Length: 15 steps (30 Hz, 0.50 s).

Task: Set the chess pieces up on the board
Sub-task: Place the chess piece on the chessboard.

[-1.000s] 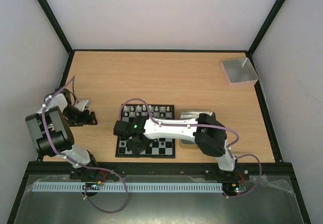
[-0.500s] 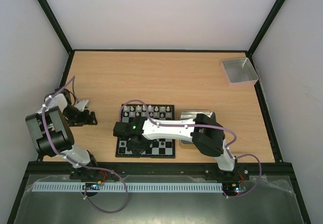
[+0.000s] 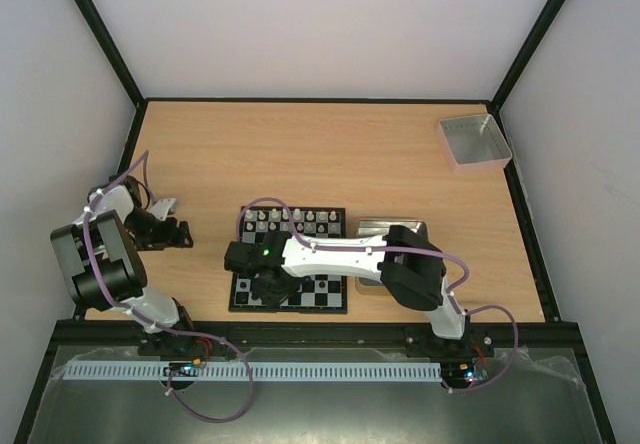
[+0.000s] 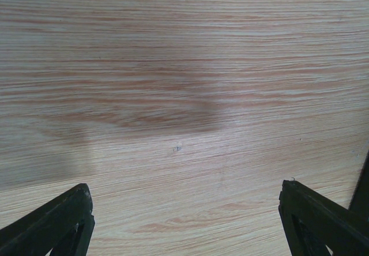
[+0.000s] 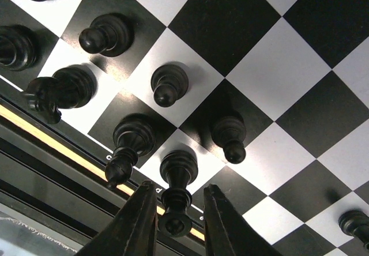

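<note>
The board lies on the wooden table in front of the arms, with white chess pieces along its far rows. My right gripper hangs low over the board's near left part. In the right wrist view its fingers stand slightly apart on either side of a black chess piece that stands upright on a white square at the board's edge. Other black pieces stand close by: a bishop, a knight and pawns. My left gripper is wide open over bare wood, far left of the board.
A shallow metal tin lies against the board's right side, partly under my right arm. A grey square tray sits at the back right corner. Black frame rails border the table.
The right gripper's jaws have parted a little from the black piece, which stays standing on its square. The left arm has not moved.
</note>
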Each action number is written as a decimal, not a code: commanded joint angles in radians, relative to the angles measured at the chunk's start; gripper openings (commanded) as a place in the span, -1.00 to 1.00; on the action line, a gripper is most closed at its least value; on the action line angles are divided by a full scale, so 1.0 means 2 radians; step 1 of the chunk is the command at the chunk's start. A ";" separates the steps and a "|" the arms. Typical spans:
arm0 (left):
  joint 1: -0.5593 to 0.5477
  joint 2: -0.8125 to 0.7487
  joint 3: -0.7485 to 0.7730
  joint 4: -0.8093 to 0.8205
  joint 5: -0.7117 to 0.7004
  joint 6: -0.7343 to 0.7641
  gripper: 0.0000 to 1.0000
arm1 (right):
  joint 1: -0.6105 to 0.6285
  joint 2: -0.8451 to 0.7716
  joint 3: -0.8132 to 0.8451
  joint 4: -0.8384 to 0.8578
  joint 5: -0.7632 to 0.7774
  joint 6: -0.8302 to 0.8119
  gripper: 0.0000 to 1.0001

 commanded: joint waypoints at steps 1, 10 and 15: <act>0.003 -0.004 -0.005 -0.008 0.003 0.004 0.76 | 0.004 0.001 0.014 -0.017 0.013 -0.001 -0.57; 0.002 -0.004 -0.005 -0.008 0.003 0.003 0.76 | -0.017 -0.049 0.023 -0.042 0.081 0.022 -0.51; 0.002 -0.005 -0.005 -0.007 0.002 0.003 0.76 | -0.087 -0.130 0.003 -0.061 0.127 0.042 -0.39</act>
